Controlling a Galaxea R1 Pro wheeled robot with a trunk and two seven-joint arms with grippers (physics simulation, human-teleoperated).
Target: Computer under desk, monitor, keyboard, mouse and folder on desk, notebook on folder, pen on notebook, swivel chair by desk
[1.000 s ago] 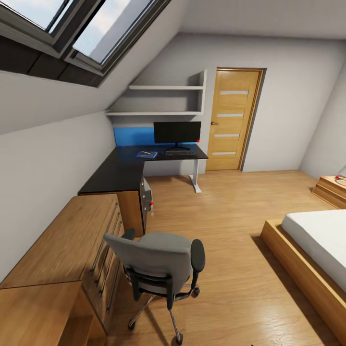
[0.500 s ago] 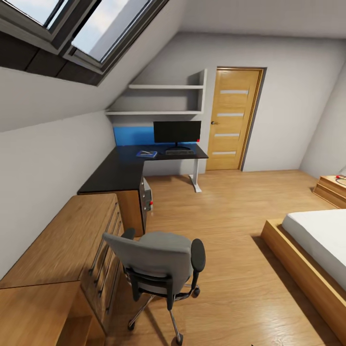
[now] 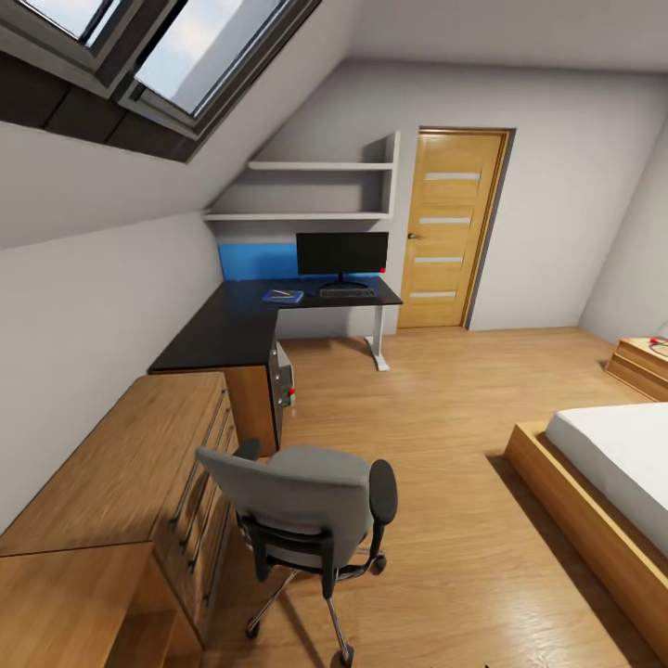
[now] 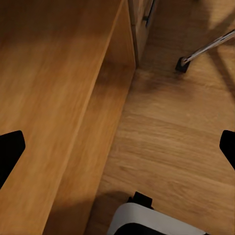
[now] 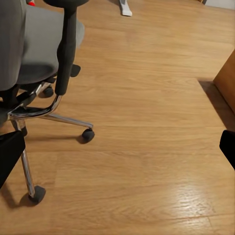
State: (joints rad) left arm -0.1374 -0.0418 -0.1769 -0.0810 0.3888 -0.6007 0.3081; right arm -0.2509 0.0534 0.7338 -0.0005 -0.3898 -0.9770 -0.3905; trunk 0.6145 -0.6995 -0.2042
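Since a second ago the whole head view has tilted slightly, so the camera moved; the furniture keeps its places. The swivel chair (image 3: pixel 311 520) stands near, beside the wooden dresser (image 3: pixel 121 482), well apart from the desk (image 3: pixel 250 320) in the far left corner. On the desk sit the monitor (image 3: pixel 341 255), the keyboard (image 3: pixel 347 292) before it, and the folder (image 3: pixel 283 297) to its left. The computer (image 3: pixel 283 376) stands under the desk. No writing is legible. Both the left gripper (image 4: pixel 117 147) and the right gripper (image 5: pixel 117 147) are spread wide, holding nothing.
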